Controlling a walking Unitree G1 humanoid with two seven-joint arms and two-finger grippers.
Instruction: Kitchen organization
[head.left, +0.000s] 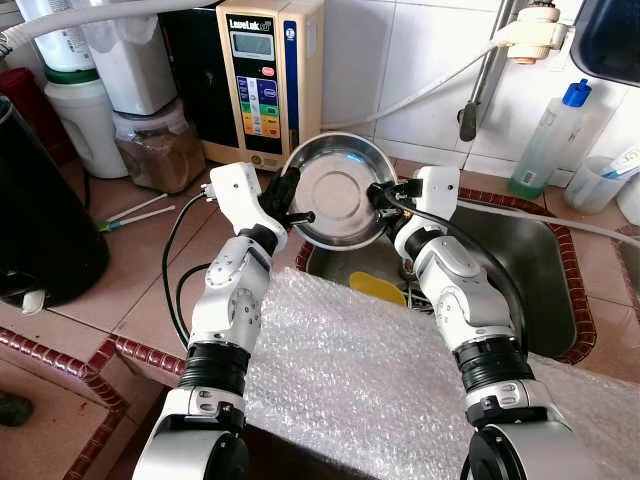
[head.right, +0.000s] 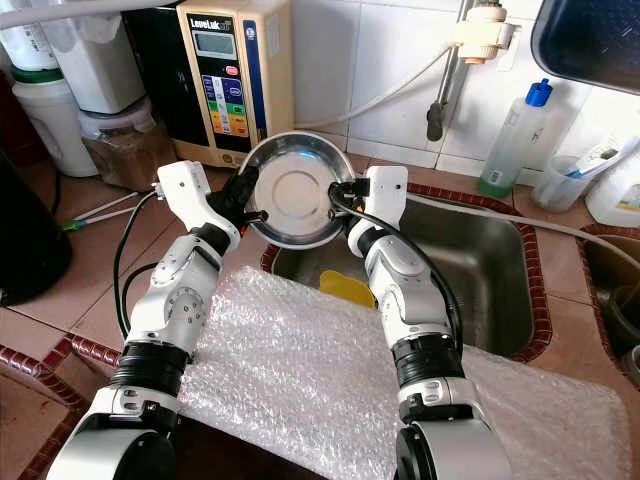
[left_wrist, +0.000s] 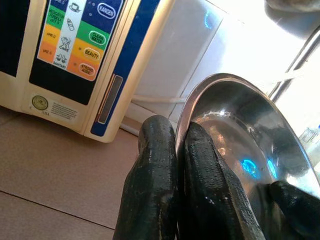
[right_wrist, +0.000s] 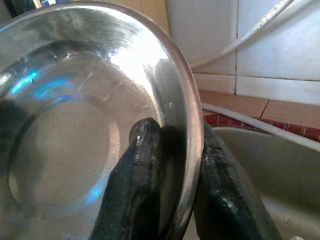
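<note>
Steel bowl (head.left: 338, 190) held up off the counter (head.left: 120, 260), tilted with its inside facing the head camera, above the back-left corner of the sink (head.left: 545, 285). Both grippers on it: left gripper (head.left: 288, 200) clamps the rim at 9 o'clock, right gripper (head.left: 381, 195) clamps the rim at 3 o'clock. Left wrist view: two black fingers (left_wrist: 155, 190) pressed close together with the rim edge pinched between them. Right wrist view: one finger (right_wrist: 135, 185) inside the bowl, the other behind the rim, closed on the metal. Behind the bowl at 12 o'clock, a cream water ionizer (head.left: 265, 75) with a display and coloured buttons stands against the tiled wall. At 10 o'clock from the bowl, a clear jar (head.left: 160, 145) of brown contents; further left a white container (head.left: 80, 115). A large black vessel (head.left: 40, 220) sits at far 9 o'clock on the counter. Chopsticks or straws (head.left: 135, 212), cannot tell which, lie on the tiles between the jar and the left arm. In the sink at 6 o'clock below the bowl, a yellow item (head.left: 378, 290), partly hidden. A sheet of bubble wrap (head.left: 350, 380) covers the near counter edge between the arms. At 2 o'clock, a clear bottle with blue cap (head.left: 545, 140) stands beside the sink; a white hose (head.left: 430, 90) runs across the wall.
</note>
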